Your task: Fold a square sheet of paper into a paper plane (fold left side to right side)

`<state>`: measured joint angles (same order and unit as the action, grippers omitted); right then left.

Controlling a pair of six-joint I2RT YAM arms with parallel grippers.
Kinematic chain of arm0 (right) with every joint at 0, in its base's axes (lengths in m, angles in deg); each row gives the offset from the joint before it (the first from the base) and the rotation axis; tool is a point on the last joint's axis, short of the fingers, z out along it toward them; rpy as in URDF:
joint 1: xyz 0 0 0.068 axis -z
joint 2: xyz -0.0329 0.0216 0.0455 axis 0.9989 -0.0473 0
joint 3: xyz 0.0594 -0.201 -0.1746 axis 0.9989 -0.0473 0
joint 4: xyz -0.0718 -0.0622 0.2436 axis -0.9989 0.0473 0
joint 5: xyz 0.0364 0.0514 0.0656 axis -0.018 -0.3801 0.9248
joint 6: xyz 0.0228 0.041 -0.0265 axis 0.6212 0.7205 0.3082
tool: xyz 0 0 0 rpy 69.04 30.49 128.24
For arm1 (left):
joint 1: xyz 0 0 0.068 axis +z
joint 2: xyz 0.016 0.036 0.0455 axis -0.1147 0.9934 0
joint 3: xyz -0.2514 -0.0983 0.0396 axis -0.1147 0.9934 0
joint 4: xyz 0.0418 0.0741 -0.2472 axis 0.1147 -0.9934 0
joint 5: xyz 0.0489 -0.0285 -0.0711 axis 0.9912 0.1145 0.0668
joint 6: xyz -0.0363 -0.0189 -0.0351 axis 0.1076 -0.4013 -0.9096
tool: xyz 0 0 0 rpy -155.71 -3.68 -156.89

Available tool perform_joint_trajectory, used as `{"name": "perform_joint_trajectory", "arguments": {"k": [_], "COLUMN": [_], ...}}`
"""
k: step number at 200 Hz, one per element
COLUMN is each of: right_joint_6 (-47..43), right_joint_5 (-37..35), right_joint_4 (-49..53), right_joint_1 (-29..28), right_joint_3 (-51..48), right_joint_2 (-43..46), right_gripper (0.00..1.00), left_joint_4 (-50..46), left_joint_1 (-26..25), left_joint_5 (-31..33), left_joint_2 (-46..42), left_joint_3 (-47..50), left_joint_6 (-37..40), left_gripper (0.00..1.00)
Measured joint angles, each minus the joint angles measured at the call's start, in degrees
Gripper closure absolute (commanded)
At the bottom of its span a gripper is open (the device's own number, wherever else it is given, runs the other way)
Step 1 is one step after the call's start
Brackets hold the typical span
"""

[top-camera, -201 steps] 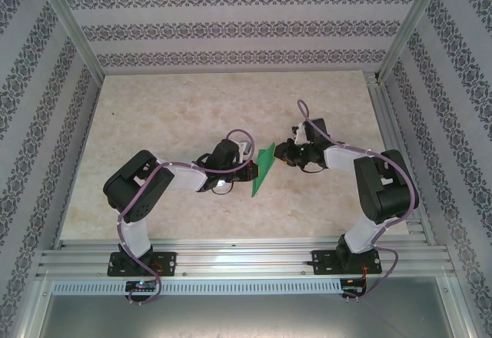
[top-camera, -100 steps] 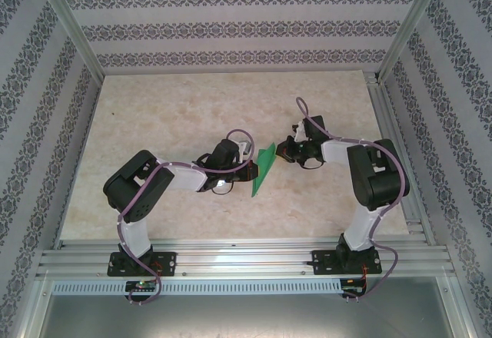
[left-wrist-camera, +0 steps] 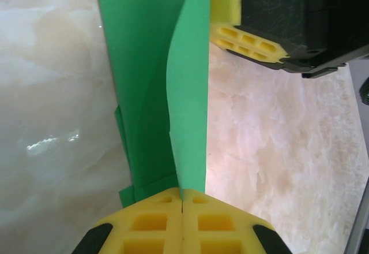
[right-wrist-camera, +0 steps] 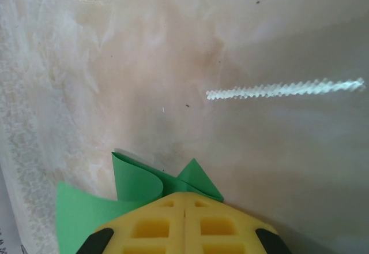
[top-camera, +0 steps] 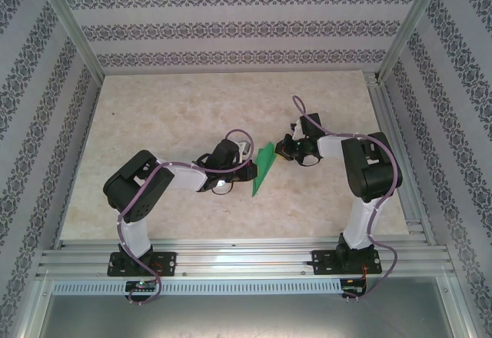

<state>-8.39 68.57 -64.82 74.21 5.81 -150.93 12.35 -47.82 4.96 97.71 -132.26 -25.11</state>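
Both arms bent inward, wrists low over the table point(top-camera: 161, 115); left gripper point(top-camera: 250, 171) pinching the folded green sheet point(top-camera: 264, 170) at its near-left edge; right gripper point(top-camera: 280, 151) clamped on its far tip; sheet mid-table.

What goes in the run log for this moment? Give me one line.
stage: mid-fold | left claw: shut on green paper | right claw: shut on its far end | paper: creased, layered
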Motion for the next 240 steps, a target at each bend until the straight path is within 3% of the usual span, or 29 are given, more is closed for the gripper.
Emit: {"name": "perform_joint_trajectory", "arguments": {"k": [177, 203, 240], "right_joint_6": [-2.14, -2.14, -2.82], "right_joint_5": [-0.59, -0.55, -1.97], "right_joint_4": [0.24, 0.24, 3.06], "right_joint_1": [-0.42, -0.42, -0.24], "right_joint_3": [0.09, 0.09, 0.11], "right_joint_2": [0.00, 0.02, 1.66], "right_gripper": [1.00, 0.97, 0.84], "left_joint_4": [-4.87, -6.49, -8.15], "left_joint_1": [0.68, 0.68, 0.66], "left_joint_5": [-2.71, -2.69, -2.47], "left_joint_2": [4.79, 5.05, 5.46], "left_joint_3": [-5.07, -6.12, -7.34], "left_joint_6": [-0.11, -0.11, -0.13], "left_gripper": [0.93, 0.93, 0.94]}}
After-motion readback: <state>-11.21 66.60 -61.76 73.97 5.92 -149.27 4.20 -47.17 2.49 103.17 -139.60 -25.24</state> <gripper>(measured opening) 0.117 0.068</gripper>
